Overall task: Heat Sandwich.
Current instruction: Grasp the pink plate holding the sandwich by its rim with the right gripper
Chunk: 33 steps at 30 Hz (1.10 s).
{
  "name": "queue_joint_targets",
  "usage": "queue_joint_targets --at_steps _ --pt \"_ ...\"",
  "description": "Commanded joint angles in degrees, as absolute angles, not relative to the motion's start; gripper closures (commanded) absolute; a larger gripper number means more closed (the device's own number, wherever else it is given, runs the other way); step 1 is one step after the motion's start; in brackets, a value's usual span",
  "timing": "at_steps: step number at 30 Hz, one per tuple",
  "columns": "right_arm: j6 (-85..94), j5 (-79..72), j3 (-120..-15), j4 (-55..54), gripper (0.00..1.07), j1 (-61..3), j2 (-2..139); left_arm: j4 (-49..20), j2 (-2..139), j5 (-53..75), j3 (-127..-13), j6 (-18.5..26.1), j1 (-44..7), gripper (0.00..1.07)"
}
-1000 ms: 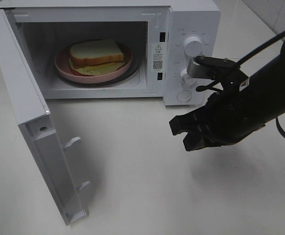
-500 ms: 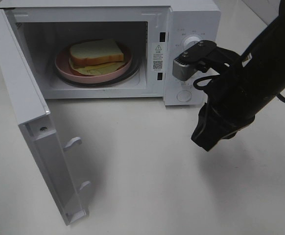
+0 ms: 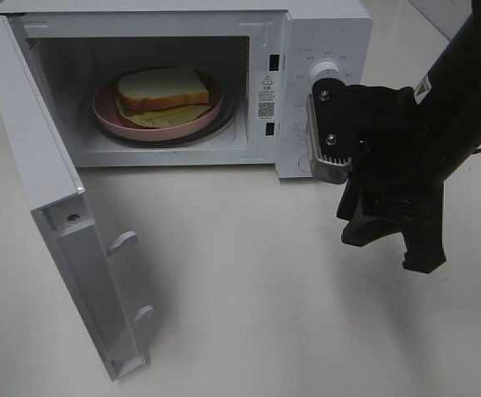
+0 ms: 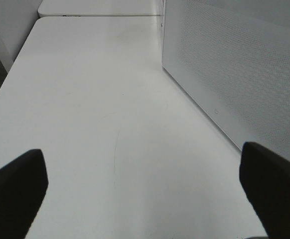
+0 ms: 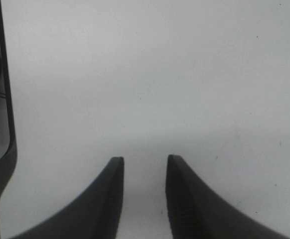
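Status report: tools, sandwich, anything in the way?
Left tool open, empty. Right tool open, empty, by the dial panel. Sandwich on plate inside microwave; door wide open. Nothing seen in door's swing.

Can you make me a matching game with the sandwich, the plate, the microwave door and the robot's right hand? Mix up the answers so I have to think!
Column one:
1. sandwich
2. plate
3. microwave door
4. right hand

Column two:
A. black, holding nothing
B. swung wide open
C. pink and round
D. white bread with yellow filling

Right pairs: 1-D, 2-C, 3-B, 4-A
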<state>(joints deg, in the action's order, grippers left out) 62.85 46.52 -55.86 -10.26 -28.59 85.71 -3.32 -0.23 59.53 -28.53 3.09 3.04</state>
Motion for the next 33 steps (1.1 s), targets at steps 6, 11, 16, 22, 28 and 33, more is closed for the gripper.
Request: queue_joint_targets --at_steps 6,11,16,22,28,33 --pt "63.8 46.6 -56.3 -8.0 0.34 -28.5 85.2 -3.3 -1.4 59.0 -28.3 2.8 3.1 0.06" --pt "61.4 45.7 -56.3 -8.0 0.12 -28.7 85.2 -3.3 -1.4 59.0 -28.3 2.8 3.1 0.06" --pt "61.4 45.7 -56.3 -7.8 0.12 -28.8 85.2 -3.3 -1.4 59.0 -28.3 2.8 3.1 0.06" --pt "61.9 45.1 -56.3 -7.7 0.15 -29.0 85.2 -3.3 -1.4 59.0 -28.3 2.8 3.1 0.06" --pt "61.9 42.5 -56.4 -1.0 0.18 -32.9 85.5 -3.3 -1.4 59.0 -28.3 2.8 3.1 0.06" --pt "61.9 41.3 -59.9 3.1 0.19 -35.2 88.2 -3.3 -1.4 59.0 -28.3 2.8 3.1 0.06"
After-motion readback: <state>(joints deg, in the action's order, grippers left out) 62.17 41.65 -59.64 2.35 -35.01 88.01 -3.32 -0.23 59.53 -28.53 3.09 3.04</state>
